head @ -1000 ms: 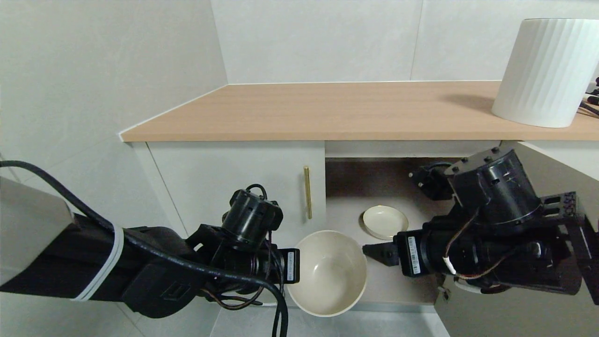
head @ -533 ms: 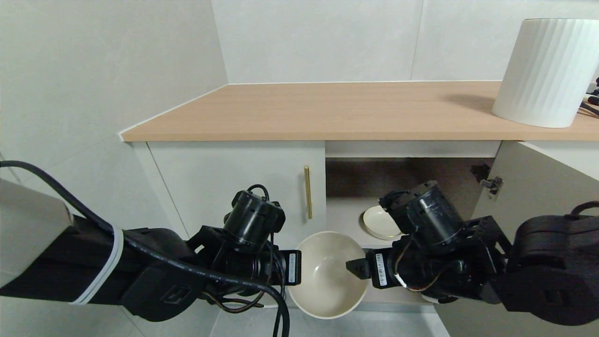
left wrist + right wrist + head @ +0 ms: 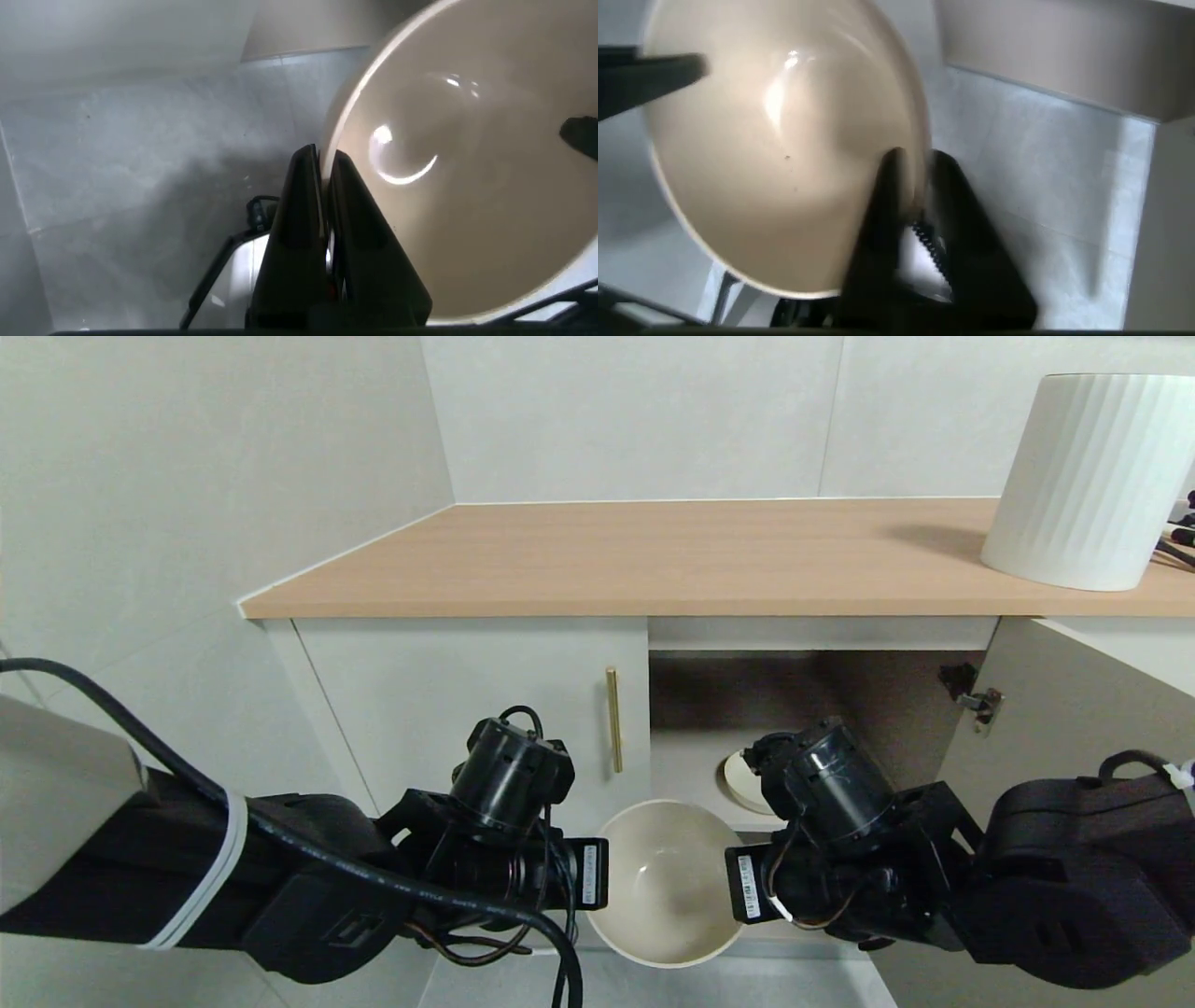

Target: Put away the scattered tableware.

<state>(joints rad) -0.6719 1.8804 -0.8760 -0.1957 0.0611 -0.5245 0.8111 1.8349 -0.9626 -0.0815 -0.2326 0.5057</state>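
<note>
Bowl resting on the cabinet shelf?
No, left end effector and right end effector hold the bowl by its rim over the floor.

Bowl (image 3: 661,882) sits low, in front of the open cabinet compartment (image 3: 803,695), between the two grippers. Left gripper (image 3: 590,873) is at the bowl's left rim, right gripper (image 3: 738,889) at its right rim; the rim passes between each one's fingers. Small plate (image 3: 737,782) lies on the compartment floor, behind the bowl and slightly right, partly hidden by the right arm. Closed door (image 3: 467,695) stands left of the compartment, with its handle (image 3: 613,719) on the edge beside the opening. Open door (image 3: 1064,709) swings out at right, with the hinge (image 3: 977,699) on its inner side. Countertop (image 3: 653,555) runs above; an upright cylinder (image 3: 1088,476) stands on its right end.
</note>
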